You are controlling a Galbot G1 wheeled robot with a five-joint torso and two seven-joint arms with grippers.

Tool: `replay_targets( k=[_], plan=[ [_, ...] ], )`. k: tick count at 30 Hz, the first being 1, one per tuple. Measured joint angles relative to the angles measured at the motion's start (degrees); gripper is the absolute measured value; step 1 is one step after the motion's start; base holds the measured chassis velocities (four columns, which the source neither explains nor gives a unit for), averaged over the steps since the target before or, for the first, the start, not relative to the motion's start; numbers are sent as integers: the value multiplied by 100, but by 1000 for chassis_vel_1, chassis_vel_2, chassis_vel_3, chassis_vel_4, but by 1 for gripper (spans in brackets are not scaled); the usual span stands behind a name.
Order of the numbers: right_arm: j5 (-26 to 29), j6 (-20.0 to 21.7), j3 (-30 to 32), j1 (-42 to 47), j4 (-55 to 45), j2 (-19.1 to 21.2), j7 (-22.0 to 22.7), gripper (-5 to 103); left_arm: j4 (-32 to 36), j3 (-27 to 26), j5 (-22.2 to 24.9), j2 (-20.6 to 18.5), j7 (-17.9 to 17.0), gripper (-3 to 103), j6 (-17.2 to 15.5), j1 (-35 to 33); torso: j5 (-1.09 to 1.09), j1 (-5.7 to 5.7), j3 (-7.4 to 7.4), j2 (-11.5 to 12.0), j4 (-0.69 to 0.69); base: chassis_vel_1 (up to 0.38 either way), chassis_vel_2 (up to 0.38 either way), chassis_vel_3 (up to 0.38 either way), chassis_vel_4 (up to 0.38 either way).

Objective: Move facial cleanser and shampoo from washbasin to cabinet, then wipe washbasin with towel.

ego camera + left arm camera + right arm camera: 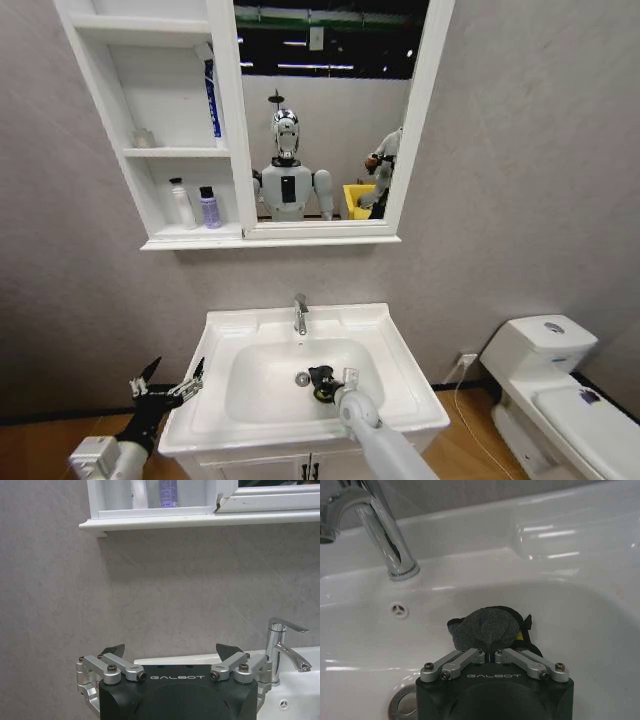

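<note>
My right gripper (325,383) is down in the bowl of the white washbasin (395,345), shut on the dark grey towel (489,626). The towel is bunched between its fingers, just to the right of the drain (400,706) and in front of the chrome faucet (382,532). The left gripper (166,384) hangs open and empty beside the washbasin's left edge, facing the wall (171,651). On the lowest shelf of the cabinet (190,238) stand a white bottle (183,203) and a purple bottle (209,207). A blue-and-white tube (212,98) stands one shelf higher. Which is the facial cleanser or the shampoo I cannot tell.
The cabinet's mirror (330,110) reflects me and a person behind. A white toilet (545,375) stands to the right, with a wall socket (466,359) and cord between it and the vanity. Grey wall lies behind the basin and wooden floor to the left.
</note>
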State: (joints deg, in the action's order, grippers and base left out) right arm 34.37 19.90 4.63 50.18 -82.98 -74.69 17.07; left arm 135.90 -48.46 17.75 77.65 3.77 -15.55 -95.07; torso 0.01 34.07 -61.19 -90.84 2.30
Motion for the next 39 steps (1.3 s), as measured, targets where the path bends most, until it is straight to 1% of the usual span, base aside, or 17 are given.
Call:
replay_targets(
  k=[3, 5, 8, 11, 12, 14, 15, 18, 23, 25, 28, 29, 32, 34, 36, 37, 39],
  plan=[
    [-381, -191, 271, 129, -287, 164, -219, 3, 0, 0, 0, 0, 0, 100, 0, 0, 1, 0, 0, 0, -2, 0, 0, 0, 0],
    [-450, -228, 346, 156, -347, 218, -265, 3, 0, 0, 0, 0, 0, 100, 0, 0, 1, 0, 0, 0, -2, 0, 0, 0, 0],
    [-663, -414, 700, 240, -482, 494, -513, 3, 0, 0, 0, 0, 0, 100, 0, 0, 2, 0, 0, 0, -1, 0, 0, 0, 0],
    [-726, -833, 1028, 187, -343, 914, -1092, 3, 0, 0, 0, 0, 0, 100, 0, 0, 1, 0, 0, 0, 1, 0, 0, 0, 0],
    [-726, -833, 1028, 187, -343, 914, -1092, 3, 0, 0, 0, 0, 0, 100, 0, 0, 1, 0, 0, 0, 1, 0, 0, 0, 0],
    [-675, -1048, 1144, 99, -136, 1119, -1463, 3, 0, 0, 0, 0, 0, 100, 0, 0, 0, 1, 0, 0, 0, 0, 0, 0, 0],
    [-675, -1048, 1144, 99, -136, 1119, -1463, 3, 0, 0, 0, 0, 0, 100, 0, 0, 0, 1, 0, 0, 0, 0, 0, 0, 0],
    [-607, -1319, 1166, -65, 268, 1192, -1813, 3, 0, 0, 0, 0, 0, 100, 0, 0, 1, 0, 0, 0, 0, 0, 0, 0, 0],
    [-574, -1558, 1133, -264, 662, 1099, -2015, 3, 0, 1, 0, 0, 0, 100, 0, 0, 1, 1, -1, 0, -2, 0, 0, 0, 0],
    [-566, -1597, 1118, -320, 752, 1081, -2052, 1, 0, 0, 0, 0, 0, 100, 0, 0, 0, 1, 0, 0, -2, 0, 0, 0, 0],
    [-556, -1600, 1100, -348, 832, 1061, -2066, 15, 0, 0, 0, 0, 0, 100, 0, 0, 0, 0, 0, 0, 0, 0, 0, 0, 0],
    [-556, -1600, 1100, -348, 832, 1061, -2066, 15, 0, 0, 0, 0, 0, 100, 0, 0, 0, 0, 0, 0, 0, 0, 0, 0, 0],
    [-624, -1619, 1115, -320, 864, 1052, -2037, 31, 0, 0, 0, 0, 0, 100, 0, 0, 0, 0, 0, 0, -1, 0, 0, 0, 0],
    [-641, -1637, 1124, -319, 882, 1062, -2036, 31, 0, 0, 0, 0, 0, 100, 0, 0, 0, 0, 0, 0, -1, 0, 0, 0, 0],
    [-663, -1695, 1151, -313, 898, 1082, -2026, 42, 0, 0, 0, 0, 0, 100, 0, 0, -1, 0, 0, 0, 0, 0, 0, 0, 0],
    [-663, -1695, 1151, -313, 898, 1082, -2026, 42, 0, 0, 0, 0, 0, 100, 0, 0, -1, 0, 0, 0, 0, 0, 0, 0, 0],
    [-717, -1754, 1235, -224, 835, 1094, -2004, 53, 0, 0, 0, 0, 0, 100, 0, 0, 0, 1, 0, 0, -1, 0, 0, 0, 0]
  ],
)
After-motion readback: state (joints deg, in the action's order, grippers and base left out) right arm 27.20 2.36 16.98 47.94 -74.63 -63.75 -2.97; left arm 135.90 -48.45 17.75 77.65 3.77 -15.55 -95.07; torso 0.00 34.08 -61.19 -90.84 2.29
